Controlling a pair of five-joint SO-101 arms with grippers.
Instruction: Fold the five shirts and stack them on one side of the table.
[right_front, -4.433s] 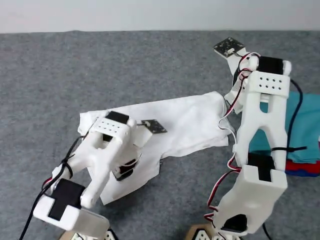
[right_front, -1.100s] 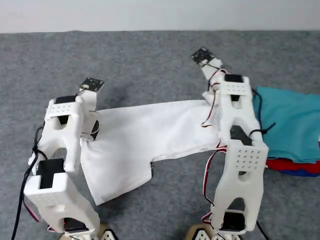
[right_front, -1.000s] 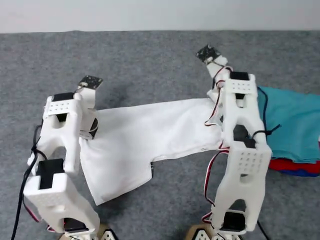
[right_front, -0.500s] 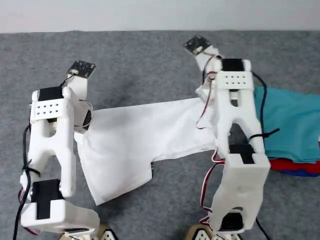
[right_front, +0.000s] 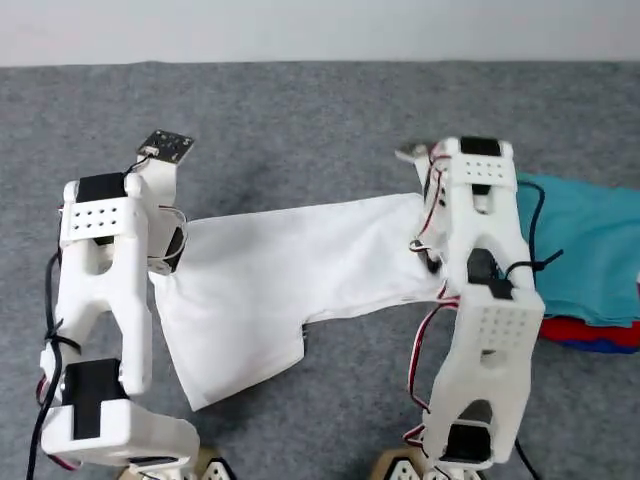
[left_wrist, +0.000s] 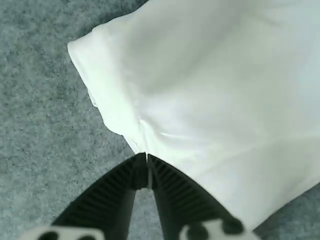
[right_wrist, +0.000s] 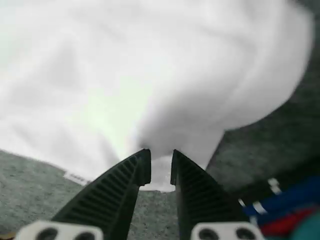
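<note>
near flap: the white shirt (right_front: 300, 270) has a loose flap lying toward the arm bases. The rest lies fairly flat on the counter (right_front: 300, 110), stretched side to side between the two arms.
left gripper (left_wrist: 148, 172): jaws closed on nothing, above the shirt's edge at its left end.
right gripper (right_wrist: 157, 172): narrow gap with white cloth bunched between the tips. It holds the shirt's right end.
stack: teal shirt (right_front: 590, 250) on top, red shirt (right_front: 590, 328) and a blue layer under it, on the right side of the counter just beside the right gripper.
step: looks like a one-point hold, not yet ready for a fold.
how to do it well: lift both ends together at equal height and keep the span taut. Lay it over the near flap in one pass.
risks: the left bite is shallow and may slip. The right end could snag the stack.
wrist views: show the actual jaw bite and how much cloth is in it. In the high view the arm housings cover that.
high view: gives the shirt's whole outline, the near flap and the teal top layer. The right wrist view gets just a red/blue edge.
</note>
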